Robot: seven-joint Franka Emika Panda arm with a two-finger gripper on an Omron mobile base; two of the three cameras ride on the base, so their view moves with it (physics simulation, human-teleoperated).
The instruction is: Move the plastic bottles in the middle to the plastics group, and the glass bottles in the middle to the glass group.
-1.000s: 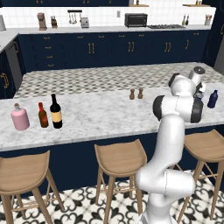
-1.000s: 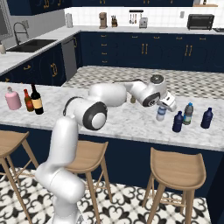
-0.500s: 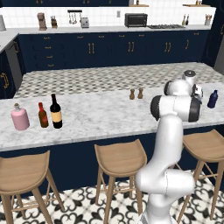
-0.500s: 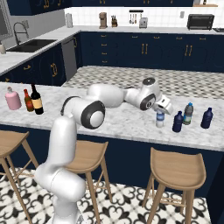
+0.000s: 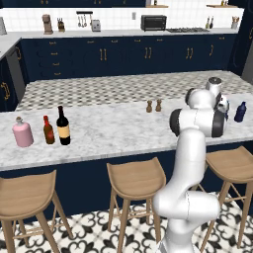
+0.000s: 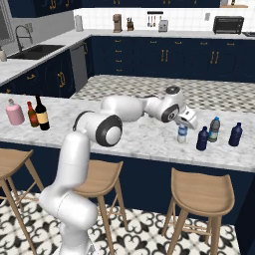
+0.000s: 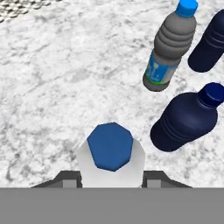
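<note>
On the marble counter point(image 6: 129, 142), from the left: a pink jug point(image 6: 14, 112), a brown bottle point(image 6: 32, 114) and a wine bottle point(image 6: 42, 113) with a yellowish label, unreadable. Far right, the pincer point(image 6: 185, 123) pinches a clear bottle point(image 6: 183, 133), beside a navy bottle point(image 6: 202, 139), a blue-capped, blue-labelled bottle point(image 6: 214, 130) and another navy bottle point(image 6: 235, 135).

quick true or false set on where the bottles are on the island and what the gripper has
1. The gripper is shut on a small clear bottle. True.
2. That bottle lies tipped over on the counter. False: it stands upright under the hand.
3. The wine bottle stands beside the small brown bottle and the pink jug. True.
4. The wine bottle is at the same end of the island as the plastic bottles. False: it is at the far opposite end.
5. A grey bottle with a blue cap stands near two dark blue bottles. True.
</note>
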